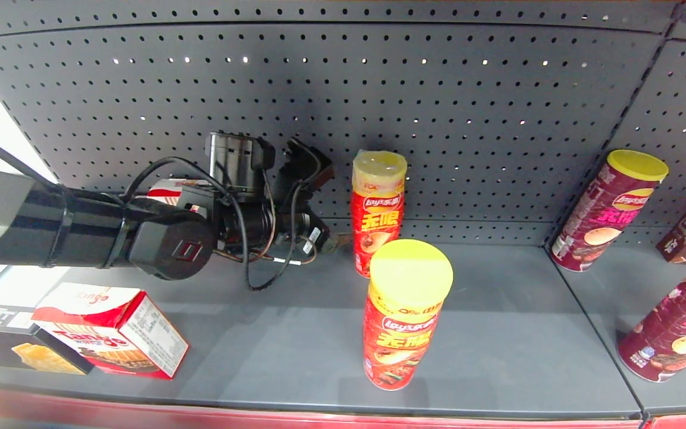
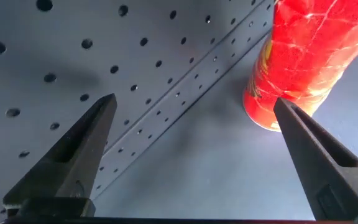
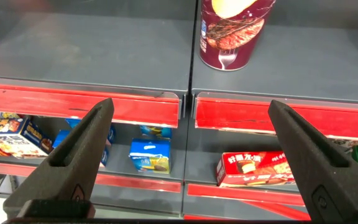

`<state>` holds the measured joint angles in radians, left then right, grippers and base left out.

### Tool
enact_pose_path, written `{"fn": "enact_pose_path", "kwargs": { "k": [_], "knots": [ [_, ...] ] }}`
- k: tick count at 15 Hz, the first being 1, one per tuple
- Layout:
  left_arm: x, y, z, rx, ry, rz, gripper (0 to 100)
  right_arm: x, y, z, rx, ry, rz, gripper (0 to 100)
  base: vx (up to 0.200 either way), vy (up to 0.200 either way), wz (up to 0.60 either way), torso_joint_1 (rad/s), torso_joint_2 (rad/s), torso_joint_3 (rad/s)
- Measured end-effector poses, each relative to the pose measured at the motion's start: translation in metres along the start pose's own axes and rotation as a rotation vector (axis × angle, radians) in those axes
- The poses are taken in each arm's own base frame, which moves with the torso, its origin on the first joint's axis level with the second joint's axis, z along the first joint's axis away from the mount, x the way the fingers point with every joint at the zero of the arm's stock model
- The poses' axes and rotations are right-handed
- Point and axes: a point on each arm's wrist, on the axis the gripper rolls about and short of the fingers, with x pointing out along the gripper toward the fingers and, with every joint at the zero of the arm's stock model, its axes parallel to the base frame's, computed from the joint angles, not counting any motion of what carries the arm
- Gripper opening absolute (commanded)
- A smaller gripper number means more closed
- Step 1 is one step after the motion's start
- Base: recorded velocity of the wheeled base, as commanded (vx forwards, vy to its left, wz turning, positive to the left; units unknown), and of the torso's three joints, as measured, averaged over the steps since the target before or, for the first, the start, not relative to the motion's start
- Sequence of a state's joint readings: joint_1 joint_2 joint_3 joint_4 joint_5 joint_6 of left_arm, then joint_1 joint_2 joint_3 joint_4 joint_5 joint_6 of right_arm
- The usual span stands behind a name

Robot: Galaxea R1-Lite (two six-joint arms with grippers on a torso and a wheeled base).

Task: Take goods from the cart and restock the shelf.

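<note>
Your left gripper (image 2: 194,99) sits low at the back of the shelf (image 1: 510,333), its two dark wedge-shaped fingers spread wide with nothing between them. The rear red canister (image 1: 377,211) stands upright just beside it, close against the pegboard back (image 1: 438,107). The front red canister (image 1: 405,316) stands upright nearer the shelf's front edge, apart from the first. Your right gripper (image 3: 190,102) is equally wide open and empty, and faces the glossy red rail (image 3: 135,106) on the shelf front. Judging by this, two tubes are placed and neither arm carries stock, so the next item has yet to be fetched, and broad bare patches of shelf suggest more restocking remains. The canisters are tall, smooth cylinders with shiny printed red wraps and flat yellow plastic lids. The shelf is matte grey metal, its back panel evenly perforated. Similar maroon canisters (image 1: 608,208) stand on the right, and a red-and-white carton (image 1: 117,336) and a dark box (image 1: 15,345) lie on the left.
</note>
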<state>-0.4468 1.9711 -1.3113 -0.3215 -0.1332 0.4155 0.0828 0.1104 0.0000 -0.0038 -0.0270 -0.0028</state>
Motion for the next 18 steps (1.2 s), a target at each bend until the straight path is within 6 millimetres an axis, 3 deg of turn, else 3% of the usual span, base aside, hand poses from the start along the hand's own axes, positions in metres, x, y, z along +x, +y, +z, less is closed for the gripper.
{"fn": "enact_pose_path", "kwargs": {
  "k": [10,14,18],
  "knots": [
    [0.004,0.000,-0.002,-0.006,0.002,-0.004,100,0.000,0.000,0.000,0.000,0.000,-0.001,100,0.000,0.000,0.00,0.000,0.00,0.000],
    [-0.029,0.011,0.025,-0.073,-0.084,0.042,100,0.000,0.000,0.000,0.000,0.000,0.000,100,0.000,0.000,0.00,0.000,0.00,0.000],
    [-0.090,0.003,0.059,-0.179,-0.238,0.099,100,0.000,0.000,0.000,0.000,0.000,0.000,100,0.000,0.000,0.00,0.000,0.00,0.000]
  ]
}}
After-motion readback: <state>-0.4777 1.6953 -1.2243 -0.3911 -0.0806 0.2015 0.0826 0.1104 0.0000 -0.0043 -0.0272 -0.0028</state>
